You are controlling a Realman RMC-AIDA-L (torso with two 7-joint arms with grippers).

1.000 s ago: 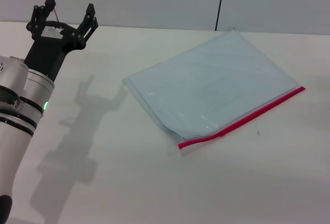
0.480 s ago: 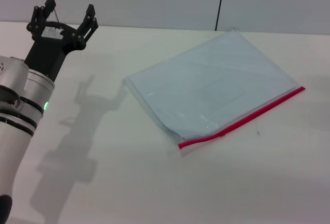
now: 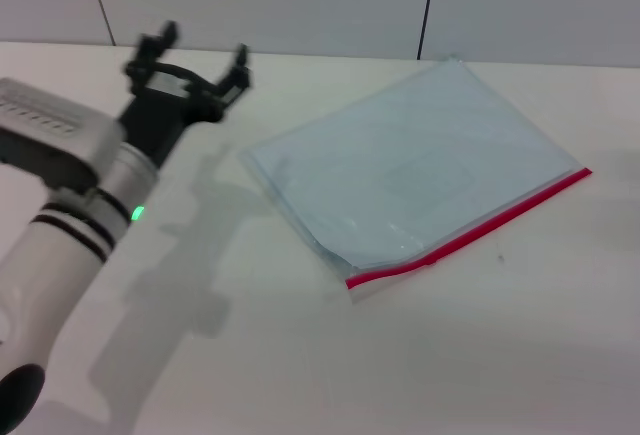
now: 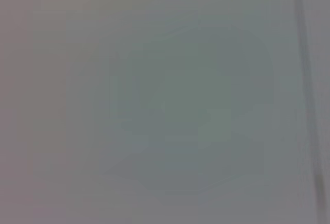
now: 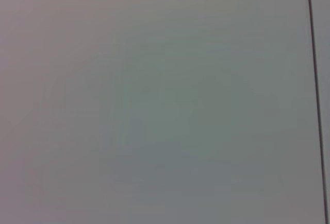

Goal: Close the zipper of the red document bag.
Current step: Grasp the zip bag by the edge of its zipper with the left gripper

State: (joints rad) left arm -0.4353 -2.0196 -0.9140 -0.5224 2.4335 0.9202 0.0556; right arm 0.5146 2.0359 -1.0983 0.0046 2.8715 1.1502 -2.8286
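The black left gripper (image 3: 205,50) hangs spread open, empty, above the white table (image 3: 300,355), near the flat translucent pale-blue document bag (image 3: 410,175). Its bright red zipper (image 3: 470,230) lines the near edge; no lettering legible.

The left arm (image 3: 70,205) is a white and silver cylindrical housing with black ring bands and a lit green indicator. Its wrist section is black. The left tool (image 3: 200,53) has black, linkage-type fingers.
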